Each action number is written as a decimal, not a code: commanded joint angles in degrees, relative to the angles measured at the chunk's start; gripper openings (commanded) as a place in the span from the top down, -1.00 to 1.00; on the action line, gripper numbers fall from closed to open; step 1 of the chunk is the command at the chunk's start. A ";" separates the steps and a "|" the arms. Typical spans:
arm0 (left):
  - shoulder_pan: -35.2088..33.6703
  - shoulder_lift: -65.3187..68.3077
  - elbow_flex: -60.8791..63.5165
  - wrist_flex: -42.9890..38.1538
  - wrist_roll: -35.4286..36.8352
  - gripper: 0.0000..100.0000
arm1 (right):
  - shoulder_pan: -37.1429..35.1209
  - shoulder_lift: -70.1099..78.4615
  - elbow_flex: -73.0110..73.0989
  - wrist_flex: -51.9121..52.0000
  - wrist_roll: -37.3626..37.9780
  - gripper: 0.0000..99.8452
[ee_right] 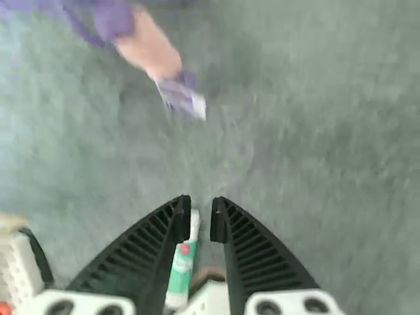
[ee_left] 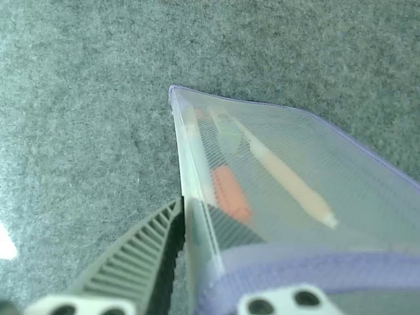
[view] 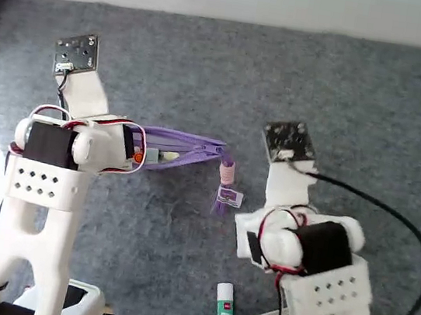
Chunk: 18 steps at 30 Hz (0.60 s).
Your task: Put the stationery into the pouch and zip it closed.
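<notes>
Left gripper (ee_left: 189, 222) clamping clear purple-trimmed pouch (ee_left: 367, 193) of pens (ee_left: 289, 177), right gripper (ee_right: 199, 203) barely ajar

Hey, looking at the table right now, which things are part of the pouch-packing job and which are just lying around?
Job: purple pouch, held by the left gripper; pen and orange item inside it; zip pull tag; glue stick on the table.
Lying about: black cable; grey table covering.
</notes>
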<state>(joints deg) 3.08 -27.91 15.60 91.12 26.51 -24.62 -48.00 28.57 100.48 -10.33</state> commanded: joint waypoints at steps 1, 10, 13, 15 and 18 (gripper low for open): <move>-0.26 0.09 -0.13 -1.32 0.62 0.98 | -1.54 -0.75 5.10 1.89 -1.05 0.86; -0.09 0.18 0.13 -2.46 0.62 0.98 | -8.66 18.33 8.09 1.98 -7.74 0.86; -0.26 0.18 0.13 -2.46 0.62 0.98 | -10.77 26.07 7.91 1.54 -10.37 0.86; -0.26 0.18 0.13 -2.46 0.62 0.98 | -12.70 30.55 7.82 1.19 -11.78 0.86; -0.26 0.18 0.13 -2.46 0.62 0.98 | -15.69 36.09 7.38 -0.13 -13.10 0.86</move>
<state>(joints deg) 2.73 -27.91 15.78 90.07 26.51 -36.84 -16.35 36.66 100.22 -22.02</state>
